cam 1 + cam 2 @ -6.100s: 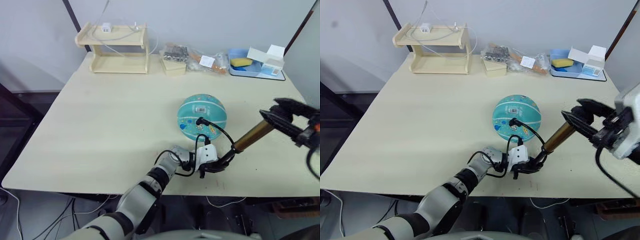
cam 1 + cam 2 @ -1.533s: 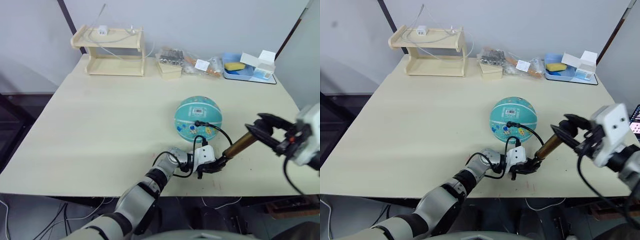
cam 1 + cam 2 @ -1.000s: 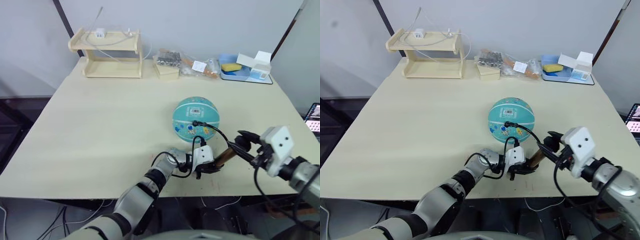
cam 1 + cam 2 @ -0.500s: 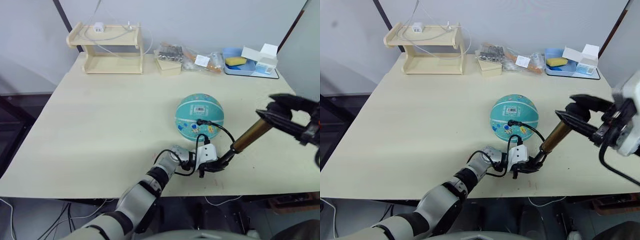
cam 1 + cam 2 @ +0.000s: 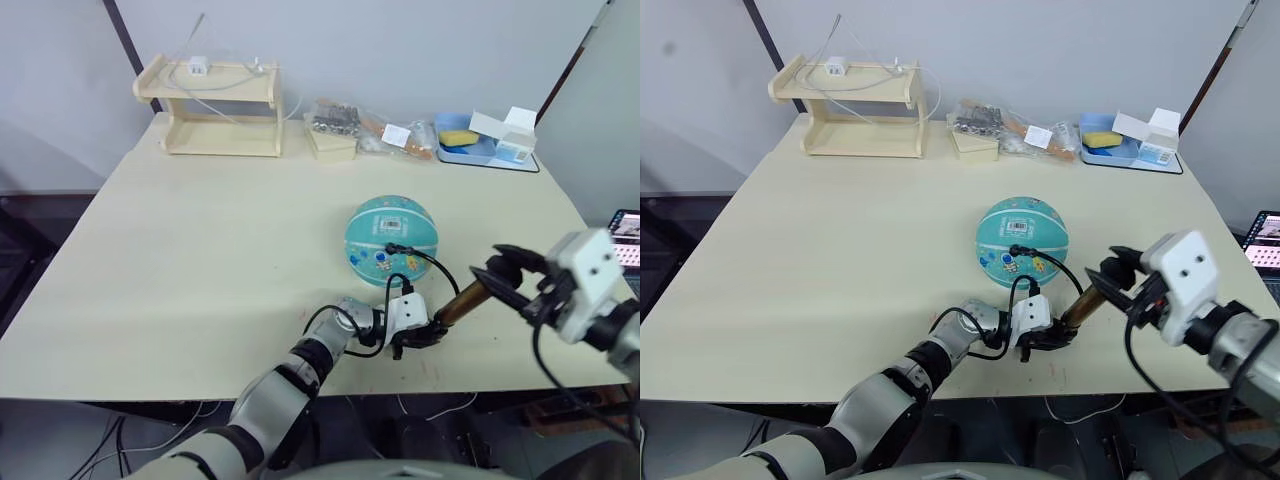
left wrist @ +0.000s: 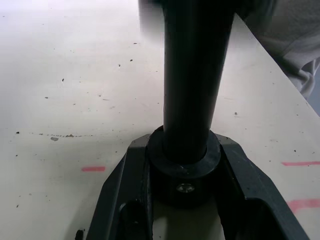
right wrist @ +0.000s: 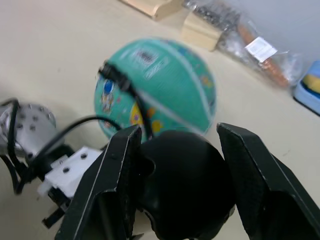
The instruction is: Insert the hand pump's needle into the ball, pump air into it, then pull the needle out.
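Ball (image 5: 390, 239): round and full-looking, resting on the table (image 5: 180, 250) right of centre, just beyond the pump's base.
Needle fitting (image 5: 392, 249): seated against the ball's near face; the pin itself too small to make out.
Hose (image 5: 432, 264): looping from the fitting down to the pump's lower end.
Hand pump (image 5: 455, 304): tilted, base on the table near the front edge, amber cylinder rising toward the right.
Left gripper (image 5: 412, 335): closed around the pump's black base collar, pinning it to the table; both fingers hard against the collar in the left wrist view.
Right gripper (image 5: 500, 275): fingers either side of the black T-handle (image 7: 182, 187), apparently clamped on it.
Step in hand: pumping, judged from needle in, base braced, handle gripped.
Next move: strokes straight along the cylinder's axis, base held steady, hose left slack so the fitting is not dragged out.
Blue tray (image 5: 450, 151): at the far right edge, holding a yellow sponge (image 5: 460, 137) and an open white box (image 5: 510, 143).
Wooden shelf (image 5: 215, 108): far left, a white adapter (image 5: 198, 67) with cable on its top board.
Small wooden box (image 5: 331, 145): beside the shelf, with clear packets (image 5: 395, 135) lying next to it.
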Controlling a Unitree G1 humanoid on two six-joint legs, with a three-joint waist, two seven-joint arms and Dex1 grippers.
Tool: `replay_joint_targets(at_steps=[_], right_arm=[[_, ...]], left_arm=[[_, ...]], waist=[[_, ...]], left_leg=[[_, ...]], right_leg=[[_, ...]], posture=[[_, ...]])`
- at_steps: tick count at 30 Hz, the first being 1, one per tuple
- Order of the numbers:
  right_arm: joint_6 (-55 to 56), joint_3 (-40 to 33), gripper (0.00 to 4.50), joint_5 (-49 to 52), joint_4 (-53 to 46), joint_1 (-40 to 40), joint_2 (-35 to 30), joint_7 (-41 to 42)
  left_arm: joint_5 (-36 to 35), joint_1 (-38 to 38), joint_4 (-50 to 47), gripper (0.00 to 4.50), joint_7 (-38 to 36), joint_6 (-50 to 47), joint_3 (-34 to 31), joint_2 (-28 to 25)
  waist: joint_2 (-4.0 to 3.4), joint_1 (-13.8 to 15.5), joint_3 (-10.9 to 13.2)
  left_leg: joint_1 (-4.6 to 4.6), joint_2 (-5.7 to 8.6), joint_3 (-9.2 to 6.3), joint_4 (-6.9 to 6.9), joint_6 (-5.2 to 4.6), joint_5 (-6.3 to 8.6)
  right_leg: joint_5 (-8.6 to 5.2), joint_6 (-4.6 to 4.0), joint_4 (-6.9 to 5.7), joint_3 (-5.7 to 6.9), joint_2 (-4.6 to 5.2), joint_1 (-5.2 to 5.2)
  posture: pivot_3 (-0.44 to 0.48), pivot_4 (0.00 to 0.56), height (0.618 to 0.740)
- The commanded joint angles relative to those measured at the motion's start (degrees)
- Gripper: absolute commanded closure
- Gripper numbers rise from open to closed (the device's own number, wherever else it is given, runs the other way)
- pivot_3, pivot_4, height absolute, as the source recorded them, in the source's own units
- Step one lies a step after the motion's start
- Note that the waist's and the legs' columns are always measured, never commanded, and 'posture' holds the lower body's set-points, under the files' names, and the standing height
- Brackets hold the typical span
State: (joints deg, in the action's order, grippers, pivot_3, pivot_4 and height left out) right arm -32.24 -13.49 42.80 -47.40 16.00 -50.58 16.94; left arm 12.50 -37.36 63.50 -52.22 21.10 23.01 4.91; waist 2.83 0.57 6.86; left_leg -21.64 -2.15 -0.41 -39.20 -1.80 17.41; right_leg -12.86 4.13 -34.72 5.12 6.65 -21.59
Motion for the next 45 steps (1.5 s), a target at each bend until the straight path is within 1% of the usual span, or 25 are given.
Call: replay_joint_targets(at_steps=[1,3,6,8,9,12,14,17,19,22,24,26,28,29,31,35,38,39,41,42,44,45], right_arm=[[0.31,16.57,2.58,-8.67,9.30,1.82,4.98,4.12],[1.94,18.54,2.58,-10.78,12.07,0.61,8.41,4.67],[3.25,19.11,2.58,-13.86,13.40,0.11,10.33,5.89],[3.02,16.57,2.58,-13.47,11.93,0.19,10.89,6.21],[2.47,14.14,2.58,-12.79,9.83,0.55,9.99,6.49],[0.66,8.00,2.58,-9.87,4.56,1.18,7.93,6.93],[-2.25,-0.66,2.58,-3.12,-0.66,0.26,5.27,6.96],[-6.03,-12.27,2.58,5.98,-5.05,-0.90,0.98,7.77],[-7.71,-20.93,2.58,16.22,-5.42,-2.71,-2.23,6.56],[-10.36,-33.47,2.58,31.96,-3.76,-5.10,-8.99,4.31],[-12.24,-39.54,2.58,40.06,-2.04,-6.02,-12.90,2.55],[-14.63,-45.02,2.58,46.14,-0.03,-6.65,-16.30,1.40],[-16.64,-48.31,2.58,50.04,1.30,-6.90,-18.51,0.40],[-17.60,-48.54,2.58,49.89,1.22,-6.69,-19.11,0.50],[-17.92,-45.60,2.58,47.56,-0.24,-5.91,-18.47,0.32],[-16.02,-32.54,2.58,35.85,-4.62,-3.29,-14.04,1.35],[-12.52,-18.61,2.58,24.91,-4.98,-0.49,-7.84,3.07],[-10.74,-12.30,2.58,19.87,-4.21,1.01,-5.03,3.90],[-6.86,-0.43,2.58,8.72,-1.64,2.86,-2.35,5.63],[-5.02,3.90,2.58,4.94,0.22,2.87,-0.37,6.15],[-1.39,10.64,2.58,-1.39,4.88,2.21,3.74,6.88],[0.07,13.17,2.58,-4.23,6.71,2.29,5.09,7.54]], left_arm=[[1.53,2.77,3.43,3.41,-0.88,-3.35,0.83,-1.35],[1.45,2.82,3.16,3.41,-0.99,-3.52,0.77,-1.40],[1.39,2.75,2.80,3.41,-1.13,-3.80,0.67,-1.38],[1.40,2.62,2.68,3.41,-1.19,-3.99,0.58,-1.35],[1.40,2.56,2.66,3.41,-1.23,-4.06,0.56,-1.33],[1.42,2.54,2.60,3.41,-1.33,-4.14,0.59,-1.32],[1.48,2.53,2.71,3.41,-1.44,-4.13,0.61,-1.32],[1.62,2.64,2.80,3.41,-1.64,-4.05,0.70,-1.33],[1.68,2.70,2.92,3.41,-1.73,-3.96,0.80,-1.24],[1.69,2.75,3.11,3.41,-1.90,-3.81,0.95,-1.20],[1.68,2.75,3.24,3.41,-1.91,-3.74,0.99,-1.20],[1.70,2.75,3.39,3.41,-1.87,-3.65,1.01,-1.22],[1.71,2.73,3.55,3.41,-1.80,-3.63,1.02,-1.20],[1.72,2.72,3.64,3.41,-1.72,-3.63,1.03,-1.17],[1.76,2.70,3.76,3.41,-1.58,-3.59,1.12,-1.11],[1.74,2.60,3.85,3.41,-1.33,-3.58,1.18,-1.04],[1.77,2.51,3.89,3.41,-1.14,-3.61,1.16,-1.02],[1.73,2.33,3.88,3.41,-1.09,-3.71,1.05,-1.10],[1.59,2.02,3.77,3.41,-1.07,-3.88,0.76,-1.45],[1.54,1.94,3.70,3.41,-1.10,-3.92,0.66,-1.64],[1.38,1.95,3.37,3.41,-1.33,-3.98,0.54,-2.00],[1.31,2.02,3.13,3.41,-1.48,-4.02,0.53,-2.12]], waist=[[0.05,0.01,-0.08],[-0.07,-0.10,-0.24],[0.00,-0.14,-0.40],[-0.01,-0.14,-0.41],[-0.02,-0.14,-0.40],[-0.36,0.06,-0.26],[-0.55,0.23,-0.15],[-1.50,0.48,0.53],[-1.75,0.53,0.74],[-1.89,0.60,1.17],[-1.86,0.60,1.43],[-1.84,0.64,1.53],[-1.84,0.56,1.61],[-1.81,0.57,1.63],[-1.78,0.57,1.61],[-1.45,0.41,1.28],[-0.90,0.22,0.93],[-0.74,0.16,0.82],[-0.53,-0.05,0.39],[-0.55,-0.13,0.30],[-0.10,-0.22,-0.05],[-0.04,-0.27,-0.12]], left_leg=[[0.03,-0.03,0.00,0.01,0.00,0.00],[0.05,-0.09,-0.02,0.02,0.00,0.00],[0.10,-0.13,-0.03,0.06,0.01,0.01],[0.11,-0.19,-0.06,0.06,0.01,0.01],[0.13,-0.21,-0.10,0.06,0.02,0.01],[0.09,-0.23,-0.15,0.06,0.02,0.01],[0.00,-0.18,-0.12,0.05,0.03,0.01],[-0.19,0.06,-0.07,-0.02,0.02,0.01],[-0.37,0.30,-0.02,-0.01,0.01,0.00],[-0.51,0.62,-0.12,0.03,-0.03,0.02],[-0.58,0.67,-0.11,0.01,-0.03,0.01],[-0.68,0.71,-0.15,-0.03,-0.05,0.01],[-0.79,0.73,-0.13,-0.09,-0.05,0.00],[-0.80,0.73,-0.13,-0.10,-0.05,0.00],[-0.81,0.74,-0.15,-0.10,-0.05,0.00],[-0.76,0.74,-0.16,-0.10,-0.05,0.00],[-0.56,0.67,-0.18,-0.08,-0.05,0.00],[-0.34,0.60,-0.16,-0.06,-0.04,0.01],[-0.08,0.39,-0.15,0.06,-0.01,0.03],[-0.03,0.13,-0.11,0.07,-0.01,0.03],[0.02,0.00,-0.10,0.07,0.00,0.03],[0.06,-0.08,-0.15,0.07,0.00,0.03]], right_leg=[[0.01,-0.02,-0.02,0.00,-0.03,0.00],[0.01,-0.04,-0.05,0.01,-0.10,-0.03],[0.02,-0.07,-0.06,0.00,-0.23,-0.02],[0.05,-0.13,-0.06,0.00,-0.29,-0.02],[0.07,-0.16,-0.05,-0.03,-0.32,-0.02],[0.08,-0.19,-0.05,-0.05,-0.34,-0.07],[0.09,-0.20,-0.02,-0.06,-0.31,-0.12],[0.23,-0.42,0.02,-0.07,-0.05,-0.23],[0.25,-0.42,0.01,-0.09,0.10,-0.34],[0.29,-0.32,0.03,-0.06,0.17,-0.40],[0.29,-0.32,0.04,-0.06,0.23,-0.44],[0.28,-0.33,0.02,-0.03,0.26,-0.51],[0.28,-0.34,0.01,-0.04,0.30,-0.58],[0.28,-0.33,0.01,-0.04,0.31,-0.60],[0.30,-0.30,0.01,-0.03,0.30,-0.60],[0.35,-0.16,0.01,-0.04,0.27,-0.56],[0.20,0.03,-0.02,-0.05,0.21,-0.44],[0.14,-0.01,-0.02,-0.05,0.18,-0.24],[0.04,-0.08,0.01,-0.06,0.04,-0.11],[0.04,-0.08,0.01,-0.07,-0.02,-0.08],[0.04,-0.09,0.00,-0.08,-0.21,-0.08],[0.05,-0.11,0.00,-0.07,-0.39,-0.07]], posture=[[0.000,0.150,0.740],[0.000,0.150,0.740],[0.000,0.150,0.740],[0.000,0.150,0.740],[0.000,0.150,0.740],[0.000,0.150,0.740],[0.000,0.150,0.740],[0.000,0.150,0.740],[0.000,0.150,0.740],[0.000,0.150,0.740],[0.000,0.150,0.740],[0.000,0.150,0.740],[0.000,0.150,0.740],[0.000,0.150,0.740],[0.000,0.150,0.740],[0.000,0.150,0.740],[0.000,0.150,0.740],[0.000,0.150,0.740],[0.000,0.150,0.740],[0.000,0.150,0.740],[0.000,0.150,0.740],[0.000,0.150,0.740]])
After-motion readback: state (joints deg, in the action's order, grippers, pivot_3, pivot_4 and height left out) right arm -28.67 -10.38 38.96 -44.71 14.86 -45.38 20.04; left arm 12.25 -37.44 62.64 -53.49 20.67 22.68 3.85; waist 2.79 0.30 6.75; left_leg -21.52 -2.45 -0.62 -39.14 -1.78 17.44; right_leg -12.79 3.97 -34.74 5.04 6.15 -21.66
